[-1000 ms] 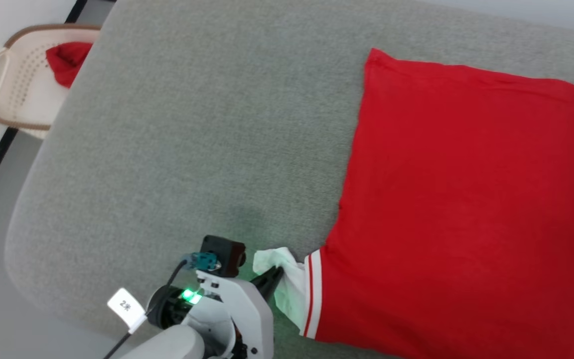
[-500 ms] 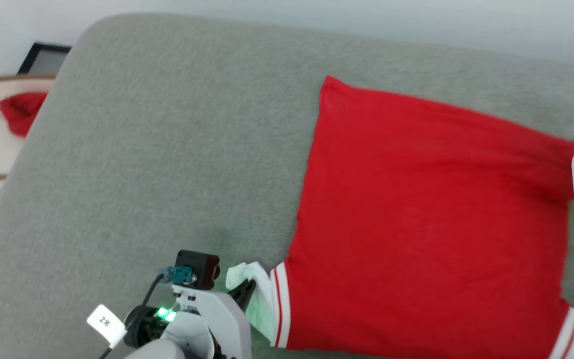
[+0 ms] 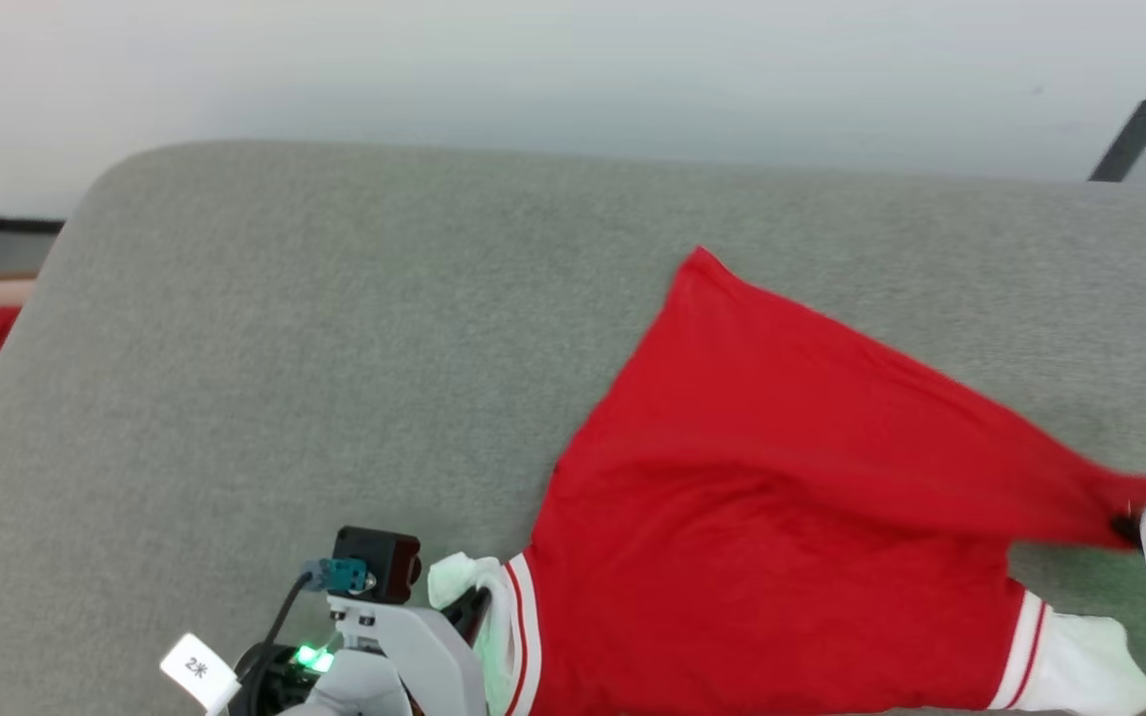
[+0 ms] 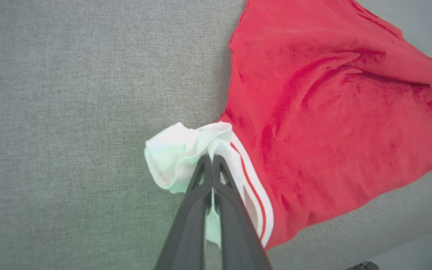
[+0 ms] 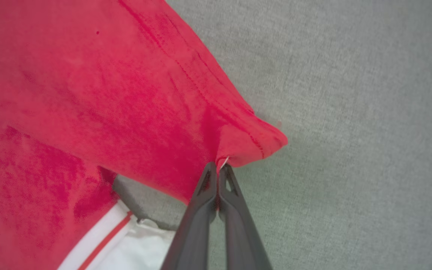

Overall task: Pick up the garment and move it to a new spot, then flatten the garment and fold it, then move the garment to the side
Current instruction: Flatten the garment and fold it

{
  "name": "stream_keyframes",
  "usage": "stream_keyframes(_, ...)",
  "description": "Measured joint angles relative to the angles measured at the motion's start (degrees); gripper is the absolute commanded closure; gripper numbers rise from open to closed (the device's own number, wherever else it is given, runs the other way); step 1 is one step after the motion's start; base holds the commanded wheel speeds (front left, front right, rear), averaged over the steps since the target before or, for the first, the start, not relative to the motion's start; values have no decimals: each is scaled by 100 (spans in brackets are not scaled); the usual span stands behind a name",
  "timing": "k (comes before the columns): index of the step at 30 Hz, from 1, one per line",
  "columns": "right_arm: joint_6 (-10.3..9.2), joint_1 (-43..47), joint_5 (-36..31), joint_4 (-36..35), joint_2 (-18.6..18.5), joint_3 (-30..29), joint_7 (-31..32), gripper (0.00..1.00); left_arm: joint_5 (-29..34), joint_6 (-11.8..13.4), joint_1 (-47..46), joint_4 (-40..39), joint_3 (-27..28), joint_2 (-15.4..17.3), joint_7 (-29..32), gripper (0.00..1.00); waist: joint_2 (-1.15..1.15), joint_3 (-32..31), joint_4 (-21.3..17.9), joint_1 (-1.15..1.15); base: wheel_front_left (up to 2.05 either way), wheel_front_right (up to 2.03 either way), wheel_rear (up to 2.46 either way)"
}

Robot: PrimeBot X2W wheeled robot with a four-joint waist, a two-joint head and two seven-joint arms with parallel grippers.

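**Status.** The garment [image 3: 782, 517] lies on the grey surface [image 3: 285, 348], right of centre in the head view, plain red side up (chest letter not visible). Pick-up, relocation and flattening appear complete. The fold appears just begun: one hem corner [image 5: 264, 140] is raised off the surface and drawn toward the near edge, with the cloth taut behind it in a diagonal ridge. Remaining, est.: finish the fold(s), then shift the garment to the side.

**Arm pose.**
- Left gripper [image 4: 211, 160]: jaws closed on the bunched white sleeve [image 4: 171, 157]. Pos. low at the near edge of the surface, fingers pointing at the garment.
- Right gripper [image 5: 219, 168]: jaws closed, pinching the raised hem corner. Pos. at the right edge of the head view, beside its pale wrist housing.
- The other white sleeve [image 3: 1080, 676] lies loose on the surface, below the right gripper in the head view.
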Motion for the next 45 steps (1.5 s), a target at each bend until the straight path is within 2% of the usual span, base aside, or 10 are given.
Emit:
stream_keyframes(4,0,721,-86,-328,23,-432,29,100,-18,10,32,-14,-8,1,8,100,0,-146,-114,0,0,0,0)
stream_keyframes(11,0,1628,-446,-727,380,-1091,82,100,-31,10,83,2,-13,11,-1,100,0,-289,-237,0,0,0,0)
stream_keyframes(12,0,1695,-516,-753,453,-1178,37,82,-31,10,83,4,-13,11,-1,100,0,-300,-246,0,0,0,0)
stream_keyframes(13,0,1736,-589,-781,513,-1244,16,46,-31,10,83,8,-14,9,-1,100,0,-308,-253,0,0,0,0)
stream_keyframes(14,0,1773,-669,-816,558,-1284,-7,0,-31,9,84,13,-19,10,-1,100,0,-313,-259,0,0,0,0)
stream_keyframes(21,0,2051,-882,-1251,706,-1525,156,0,-32,-1,94,55,-32,5,-21,100,0,-341,-279,0,0,0,0)
stream_keyframes(27,-1,2257,-1043,-2180,702,-1886,328,0,-31,-26,100,77,-51,-11,-52,100,0,-351,-243,0,0,0,0)
stream_keyframes(34,-1,1775,-1489,-3118,728,-1835,-1,0,5,-91,43,97,-103,-107,-69,100,0,-318,-79,0,0,0,0)
stream_keyframes(39,-1,945,-1555,-2730,792,-1188,-272,0,60,-194,-78,165,-189,-224,-51,100,0,-265,111,0,0,0,0)
stream_keyframes(45,0,-283,-1402,-1482,772,-333,-416,0,143,-378,-324,290,-332,-446,5,100,0,-162,418,0,0,0,0)
